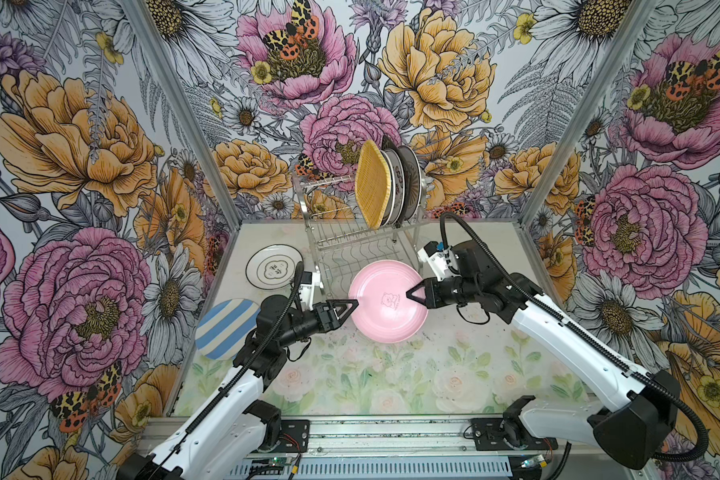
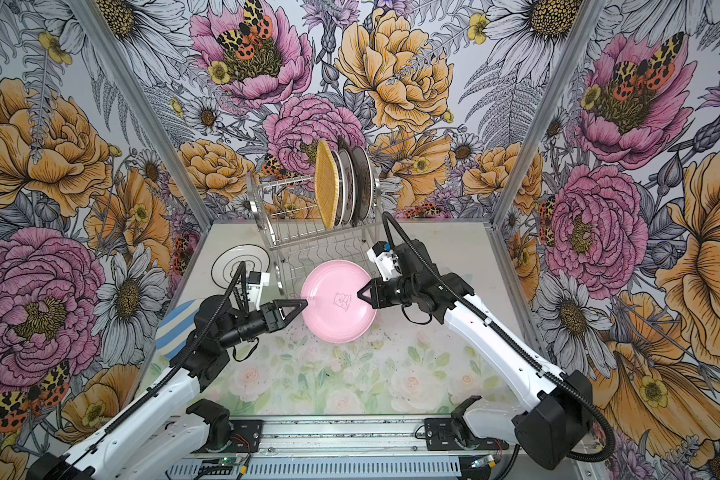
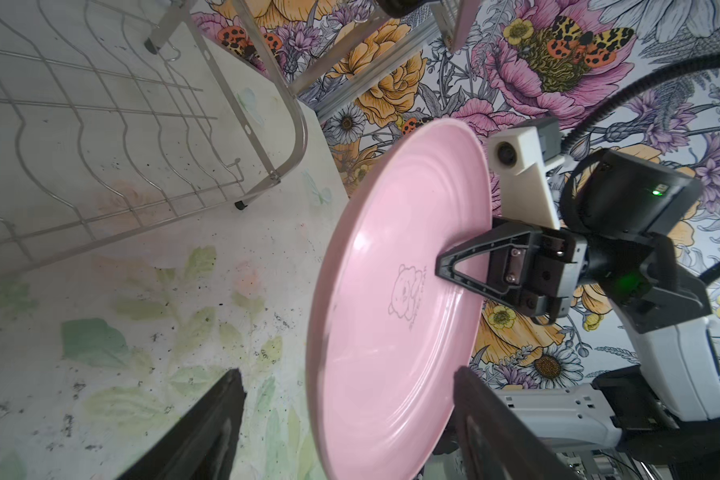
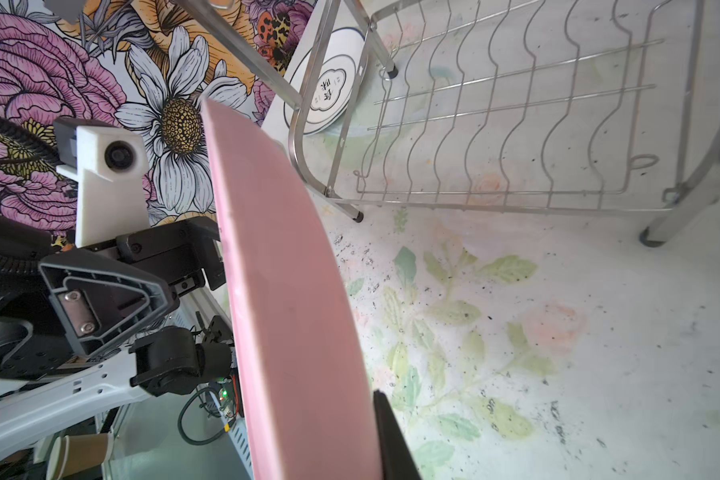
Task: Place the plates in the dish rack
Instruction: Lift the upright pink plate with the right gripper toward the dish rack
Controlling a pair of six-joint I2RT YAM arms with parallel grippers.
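Dish rack (image 1: 337,232): a shiny wire rack with two shelves. It stands at the back of the desk (image 1: 391,382).
Pink plate (image 1: 387,305): it is just in front of the dish rack's lower shelf and not in the rack. It is tipped up, nearly on its edge, with the little bear picture facing up and toward the front. I cannot tell if its low edge touches the desk.
Right end effector (image 1: 413,293): it is clenched on the pink plate's rim, on the side to the right of the dish rack's middle. One finger presses on the face of the plate.
Left end effector (image 1: 350,306): it is released. Its fingers (image 3: 208,432) stand wide apart, one on each side of the pink plate's other rim.
Yellow plate (image 1: 371,187): it stands on edge in the dish rack's top shelf.
Round plates (image 1: 404,183): a few stand in the top shelf, just to the right of the yellow plate.
White plate (image 1: 273,266): it lies flat on the desk, just left of the dish rack.
Striped plate (image 1: 225,328): blue and white. It lies left of the dish rack and nearer the front.
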